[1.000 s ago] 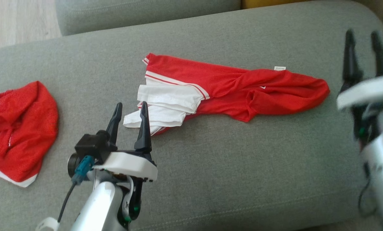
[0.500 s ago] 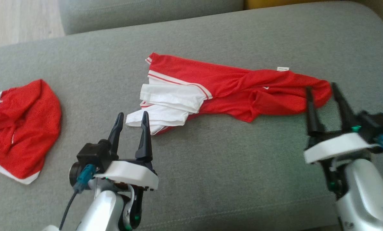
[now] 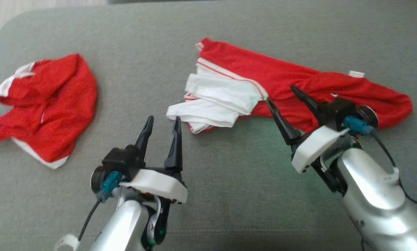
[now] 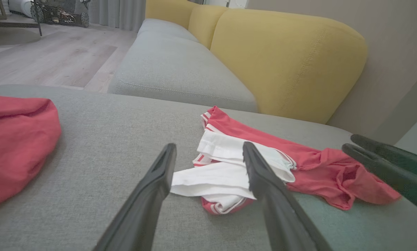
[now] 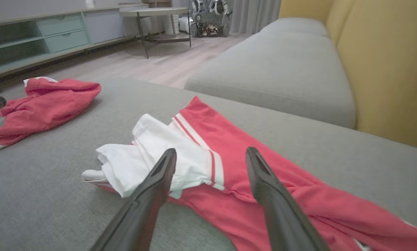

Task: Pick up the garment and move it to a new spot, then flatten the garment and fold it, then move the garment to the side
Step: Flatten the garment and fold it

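Two open, empty grippers are reaching up-frame: left gripper (image 3: 163, 120) at lower centre is pointing at the garment's (image 3: 285, 73) white end; right gripper (image 3: 280, 94) is angling up-left over its red middle, upper right on the sofa (image 3: 229, 167).

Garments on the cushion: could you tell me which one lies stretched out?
The long garment, white at one end, by the right end effector; the left garment is crumpled.
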You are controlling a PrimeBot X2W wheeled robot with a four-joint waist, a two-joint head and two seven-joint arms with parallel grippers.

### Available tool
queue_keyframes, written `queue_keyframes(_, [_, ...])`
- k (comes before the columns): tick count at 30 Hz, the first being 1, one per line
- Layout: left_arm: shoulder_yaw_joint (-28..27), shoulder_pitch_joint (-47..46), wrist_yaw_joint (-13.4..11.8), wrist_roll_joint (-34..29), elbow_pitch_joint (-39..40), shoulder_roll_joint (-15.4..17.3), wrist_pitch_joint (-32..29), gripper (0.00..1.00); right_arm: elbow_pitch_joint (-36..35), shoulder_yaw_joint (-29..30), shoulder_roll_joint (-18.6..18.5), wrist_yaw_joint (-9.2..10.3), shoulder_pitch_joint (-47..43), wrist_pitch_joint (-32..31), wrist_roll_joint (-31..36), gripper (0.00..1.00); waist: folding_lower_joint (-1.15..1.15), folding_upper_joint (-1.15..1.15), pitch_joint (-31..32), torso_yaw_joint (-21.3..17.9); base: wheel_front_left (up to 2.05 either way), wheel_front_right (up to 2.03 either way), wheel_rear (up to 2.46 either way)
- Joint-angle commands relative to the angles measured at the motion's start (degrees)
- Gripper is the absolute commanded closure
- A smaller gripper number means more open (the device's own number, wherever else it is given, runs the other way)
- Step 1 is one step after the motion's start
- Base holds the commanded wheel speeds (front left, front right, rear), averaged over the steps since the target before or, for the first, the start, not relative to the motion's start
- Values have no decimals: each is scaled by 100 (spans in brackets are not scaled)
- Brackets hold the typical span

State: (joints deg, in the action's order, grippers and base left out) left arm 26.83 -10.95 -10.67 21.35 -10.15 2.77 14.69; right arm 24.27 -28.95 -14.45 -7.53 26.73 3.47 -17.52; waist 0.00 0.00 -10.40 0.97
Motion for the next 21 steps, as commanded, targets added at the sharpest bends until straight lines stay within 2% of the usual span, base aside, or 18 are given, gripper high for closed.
queue_keyframes(1, [-112,-299,-54,35,201,10,30,0,7,-182,-74,4,304,-27,-151,0,0,0,-239,302,0,0,0])
queue_keyframes(9, [53,-409,-159,131,239,10,30,0,652,-937,-377,4,873,-20,-499,0,0,0,-511,732,0,0,0])
queue_keyframes(17, [127,-457,-222,183,279,10,30,0,1111,-1364,-531,4,1189,51,-800,0,0,0,-616,908,0,0,0])
queue_keyframes(18, [130,-459,-226,184,281,10,30,0,1152,-1397,-530,4,1210,49,-854,85,0,0,-619,916,0,0,0])
queue_keyframes(19, [133,-459,-230,184,282,10,30,0,1174,-1435,-534,4,1234,71,-894,100,0,0,-621,920,0,0,0])
queue_keyframes(21, [136,-455,-241,187,281,10,30,0,1197,-1502,-541,4,1281,127,-991,100,0,0,-615,920,0,0,0])
